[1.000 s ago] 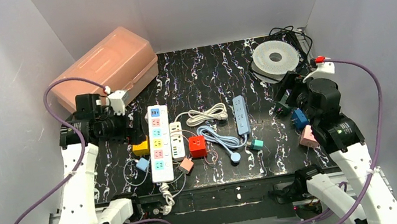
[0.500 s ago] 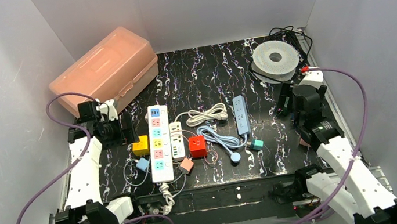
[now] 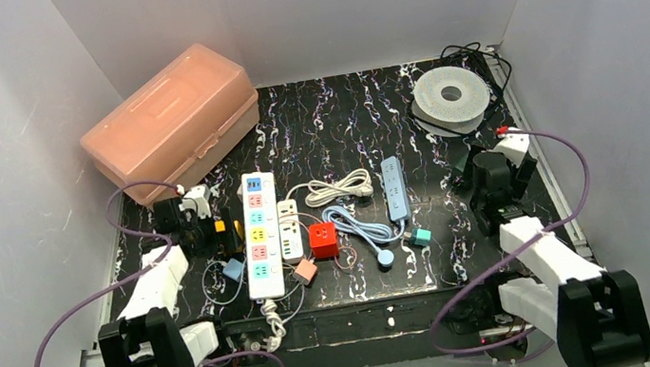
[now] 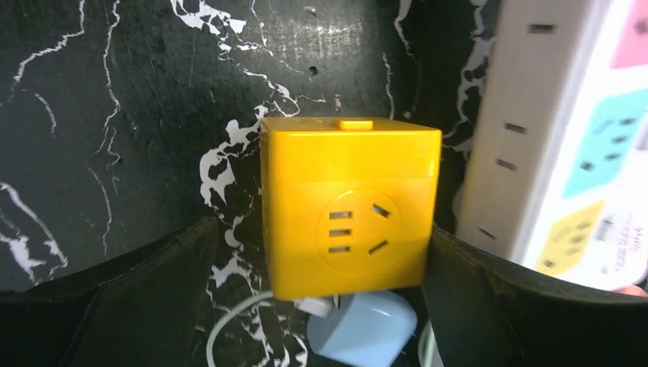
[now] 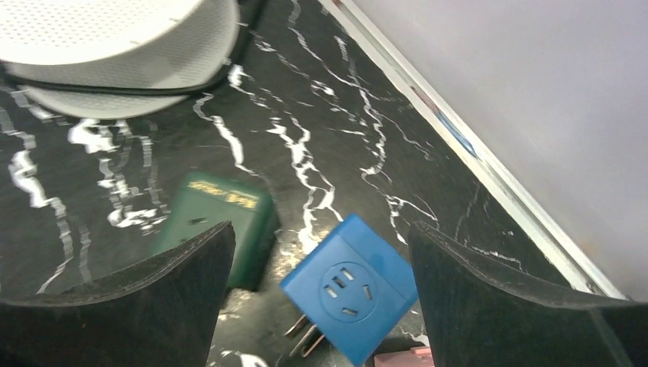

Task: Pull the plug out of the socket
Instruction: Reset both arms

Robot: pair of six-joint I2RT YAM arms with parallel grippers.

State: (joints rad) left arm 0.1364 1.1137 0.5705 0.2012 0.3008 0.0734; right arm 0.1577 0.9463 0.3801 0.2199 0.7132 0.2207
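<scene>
A yellow cube socket [image 4: 350, 206] stands on the black marbled table between the fingers of my open left gripper [image 4: 322, 229]. There is a gap on its left side, and the right finger [image 4: 489, 306] is close to it. A small white plug [image 4: 327, 306] sticks out from under the cube's near side, with a light blue plug [image 4: 367, 332] right below it. From above, the left gripper [image 3: 216, 232] is low beside the yellow cube [image 3: 233, 241]. My right gripper [image 5: 321, 229] is open over a loose blue cube adapter [image 5: 351, 287] with bare prongs.
A long white power strip [image 3: 259, 236] lies just right of the yellow cube, then a smaller white strip [image 3: 289, 230], a red cube [image 3: 323, 238] and a grey-blue strip [image 3: 394, 188]. A green adapter [image 5: 218, 225] lies left of the blue cube. Pink box [image 3: 170, 119] back left, white disc [image 3: 451, 96] back right.
Both arms have bent, with the grippers still out over the table. The left gripper has dropped to the yellow cube. The right gripper's jaws have widened slightly.
</scene>
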